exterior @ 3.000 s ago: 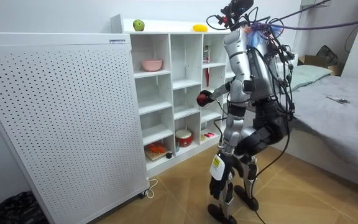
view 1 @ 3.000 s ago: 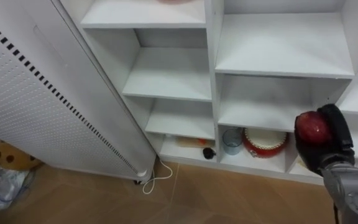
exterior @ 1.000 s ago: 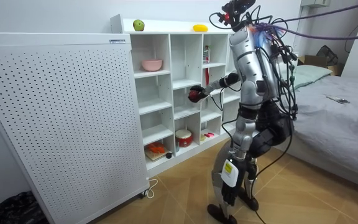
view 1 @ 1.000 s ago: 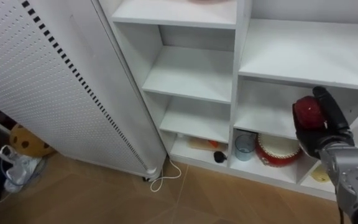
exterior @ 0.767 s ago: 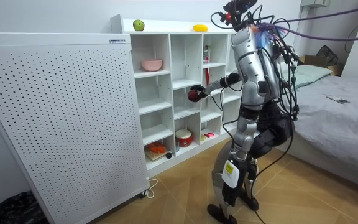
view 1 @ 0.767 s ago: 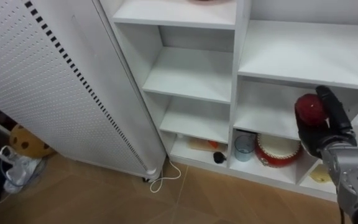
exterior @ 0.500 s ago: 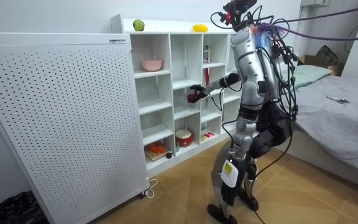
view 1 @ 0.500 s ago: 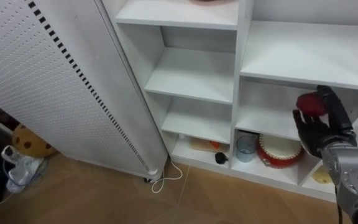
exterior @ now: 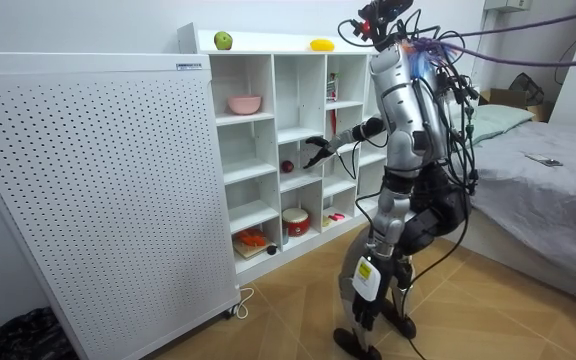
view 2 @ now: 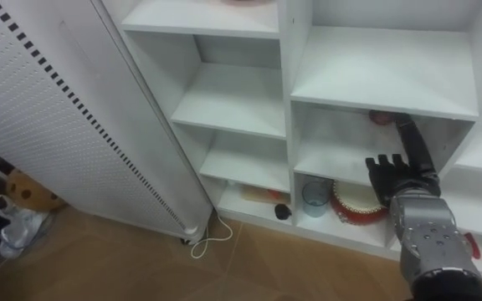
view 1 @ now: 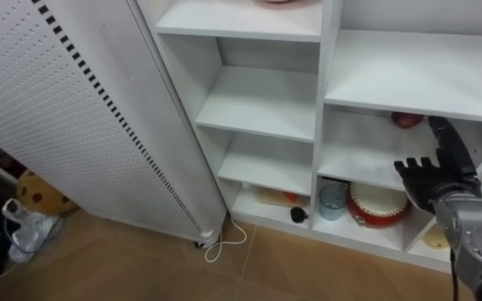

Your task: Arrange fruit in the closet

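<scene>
The red fruit is out of the right hand now. Half a sec ago the hand held it up at the closet. Now the fruit sits by itself in the closet's mid column, far back on its shelf.

The hand has let go & is empty, fingers straight & spread. It is just outside that same closet hole, a bit higher than the fruit, not touching it. In the closet hole right under are a glass cup & a red round tin. On the closet's top are a green fruit & a yellow fruit, well apart. The robot stands in front of the closet w/ its right arm stretched to it.

So this drop looks done. Prob next: pull the arm back w/o bumping the closet shelf, then see if more fruit needs a place.
</scene>
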